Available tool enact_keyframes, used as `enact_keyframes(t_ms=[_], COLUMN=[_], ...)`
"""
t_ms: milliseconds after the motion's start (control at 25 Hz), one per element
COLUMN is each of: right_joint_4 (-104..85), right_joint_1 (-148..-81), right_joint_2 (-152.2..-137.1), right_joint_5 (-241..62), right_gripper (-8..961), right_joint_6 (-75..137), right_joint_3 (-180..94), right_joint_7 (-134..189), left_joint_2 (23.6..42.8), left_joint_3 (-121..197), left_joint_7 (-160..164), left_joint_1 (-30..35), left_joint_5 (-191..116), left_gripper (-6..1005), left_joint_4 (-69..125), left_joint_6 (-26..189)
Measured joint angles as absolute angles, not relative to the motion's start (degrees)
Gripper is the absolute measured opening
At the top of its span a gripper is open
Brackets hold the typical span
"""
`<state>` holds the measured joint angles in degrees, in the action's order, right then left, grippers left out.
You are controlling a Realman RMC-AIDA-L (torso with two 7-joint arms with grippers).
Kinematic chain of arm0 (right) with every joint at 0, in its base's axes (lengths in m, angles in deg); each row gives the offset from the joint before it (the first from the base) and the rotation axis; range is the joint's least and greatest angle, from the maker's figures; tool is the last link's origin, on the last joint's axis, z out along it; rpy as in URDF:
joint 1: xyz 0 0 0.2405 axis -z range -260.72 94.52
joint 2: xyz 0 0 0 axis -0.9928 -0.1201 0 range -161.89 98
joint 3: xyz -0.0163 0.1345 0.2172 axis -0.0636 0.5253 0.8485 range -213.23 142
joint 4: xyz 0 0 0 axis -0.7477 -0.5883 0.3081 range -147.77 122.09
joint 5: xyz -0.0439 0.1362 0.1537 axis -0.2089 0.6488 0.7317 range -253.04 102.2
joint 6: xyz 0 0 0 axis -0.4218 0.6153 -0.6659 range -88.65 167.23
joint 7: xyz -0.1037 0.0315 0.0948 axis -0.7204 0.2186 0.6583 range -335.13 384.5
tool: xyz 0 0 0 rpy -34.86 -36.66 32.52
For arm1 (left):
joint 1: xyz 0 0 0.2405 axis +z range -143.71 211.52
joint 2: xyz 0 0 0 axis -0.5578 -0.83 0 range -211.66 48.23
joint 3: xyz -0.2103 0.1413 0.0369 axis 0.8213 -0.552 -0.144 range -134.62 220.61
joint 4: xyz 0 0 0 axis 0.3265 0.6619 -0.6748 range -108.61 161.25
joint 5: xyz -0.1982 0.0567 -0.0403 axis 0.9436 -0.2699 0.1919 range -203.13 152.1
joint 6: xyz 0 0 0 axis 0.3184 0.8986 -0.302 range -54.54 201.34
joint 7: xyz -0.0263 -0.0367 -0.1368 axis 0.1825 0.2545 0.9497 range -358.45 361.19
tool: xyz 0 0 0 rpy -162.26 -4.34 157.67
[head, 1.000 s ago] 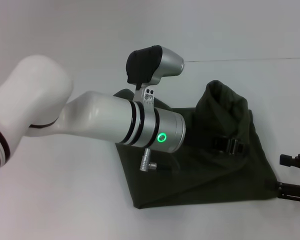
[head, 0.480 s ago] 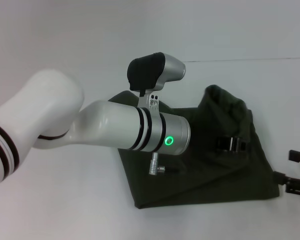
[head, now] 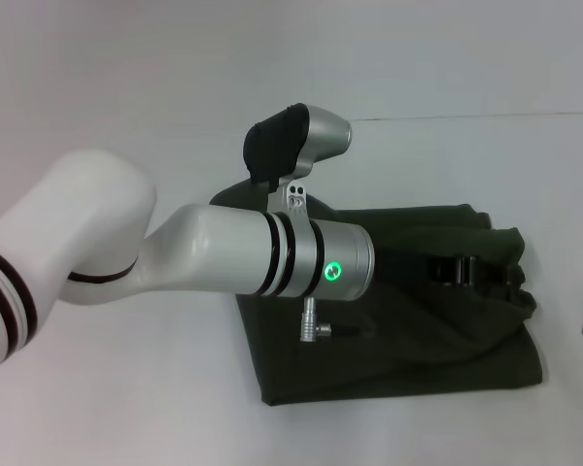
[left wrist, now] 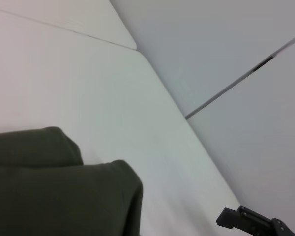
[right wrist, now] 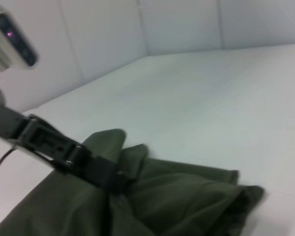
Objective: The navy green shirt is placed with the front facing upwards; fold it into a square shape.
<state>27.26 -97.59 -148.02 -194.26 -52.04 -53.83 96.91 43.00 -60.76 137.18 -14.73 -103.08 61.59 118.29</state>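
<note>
Now the shirt (head: 398, 320) lies flatter, its raised flap dropped toward three o'clock. The left gripper (head: 459, 271) is releasing a fold near the right edge. The right gripper has withdrawn, one jaw tip still in view.

- Left arm (head: 126, 252): glossy white rounded shell; two thin black rings at the near joint.
- Forearm sleeve (head: 321, 264): brushed silver cylinder, double black band where it meets the white shell, round green indicator light (head: 332, 271).
- Metal connector plug (head: 311, 320) projects from the sleeve's underside.
- Wrist camera housing (head: 301, 141): silver body, black cap, on a perforated metal bracket.
- Left gripper (head: 459, 269): black.
</note>
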Motion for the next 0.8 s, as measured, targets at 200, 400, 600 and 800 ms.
enact_keyframes(t_ms=[200, 400, 600, 800], right_joint_4=[27.31, 27.33, 26.61, 26.48], right_joint_1=[-97.82, -101.0, -106.64, -111.65], right_joint_2=[-147.79, -148.09, -148.78, -150.07], right_joint_5=[-194.01, -194.03, -195.28, -196.97], right_gripper=[940, 940, 941, 941], right_joint_6=[-53.12, -54.08, -52.03, -46.19], right_joint_3=[-50.62, -50.29, -52.1, -58.77], right_joint_7=[97.13, 98.32, 101.55, 106.7], left_joint_2=[43.0, 42.82, 42.41, 41.45], left_joint_3=[-59.01, -49.95, -39.43, -30.51], left_joint_7=[135.23, 128.73, 121.69, 113.42], left_joint_1=[-14.16, -11.72, -8.57, -3.93], left_joint_5=[-100.72, -100.76, -100.88, -100.91], left_gripper=[568, 746, 884, 915], left_joint_4=[61.7, 61.64, 61.67, 62.3], left_joint_6=[119.24, 125.69, 132.73, 139.47])
